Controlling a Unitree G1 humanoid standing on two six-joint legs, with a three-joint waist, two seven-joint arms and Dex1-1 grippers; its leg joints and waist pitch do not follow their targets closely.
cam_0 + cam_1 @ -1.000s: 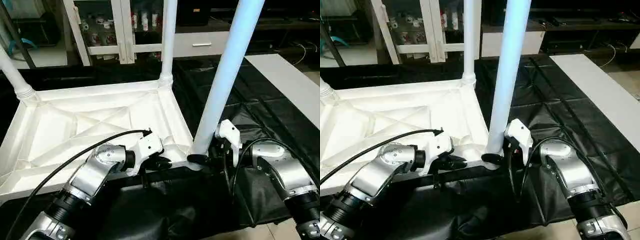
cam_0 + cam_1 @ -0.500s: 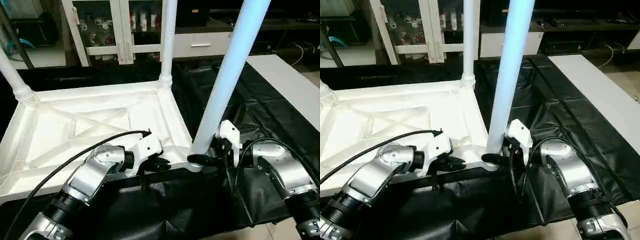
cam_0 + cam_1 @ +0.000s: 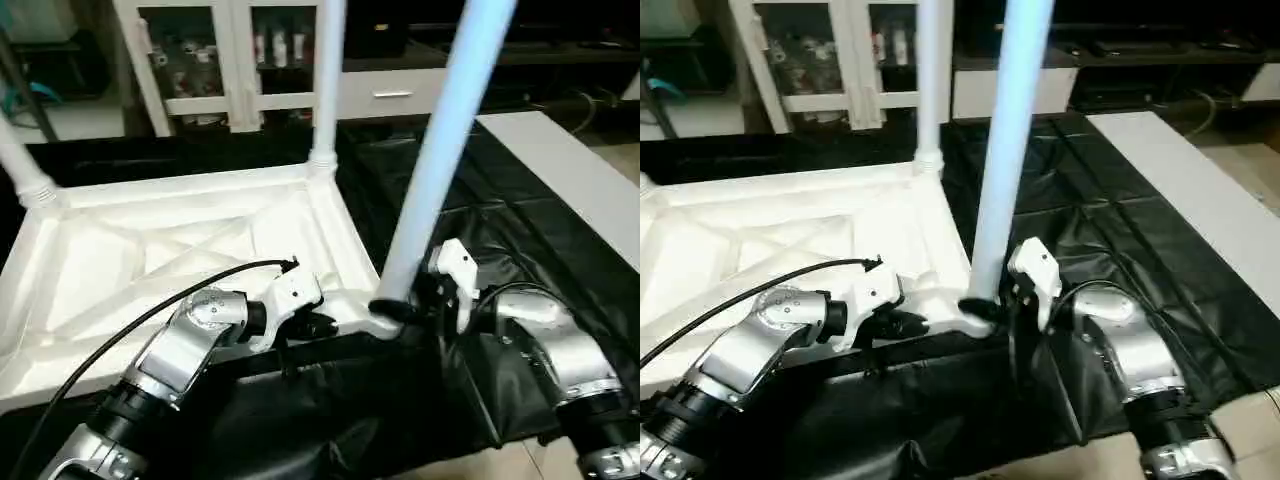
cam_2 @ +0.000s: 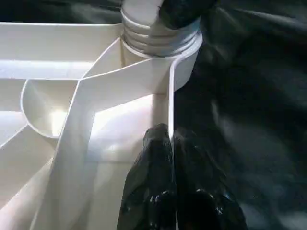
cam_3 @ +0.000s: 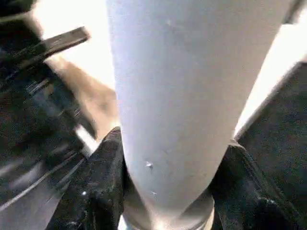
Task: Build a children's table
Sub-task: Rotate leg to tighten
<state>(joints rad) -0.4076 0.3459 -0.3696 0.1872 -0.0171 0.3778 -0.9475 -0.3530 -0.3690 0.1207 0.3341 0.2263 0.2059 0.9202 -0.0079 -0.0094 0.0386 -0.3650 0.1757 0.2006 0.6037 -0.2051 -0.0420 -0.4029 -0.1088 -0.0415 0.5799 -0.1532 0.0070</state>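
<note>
Left eye view: the upturned tabletop [image 3: 190, 250] lies on black sheeting [image 3: 520, 220], two legs standing in its far corners. The left gripper [image 3: 322, 325] is pinched shut on the tabletop's near rim (one finger either side of the thin wall). The right gripper [image 3: 400, 308] is clamped round the base of a tilted leg [image 3: 440, 160] at the near-right corner socket [image 3: 365, 318].

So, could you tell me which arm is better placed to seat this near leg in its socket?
Right, probably: the right pincer grips the near leg at its base, while the left pincer pinches the tabletop rim, bracing it.
</note>
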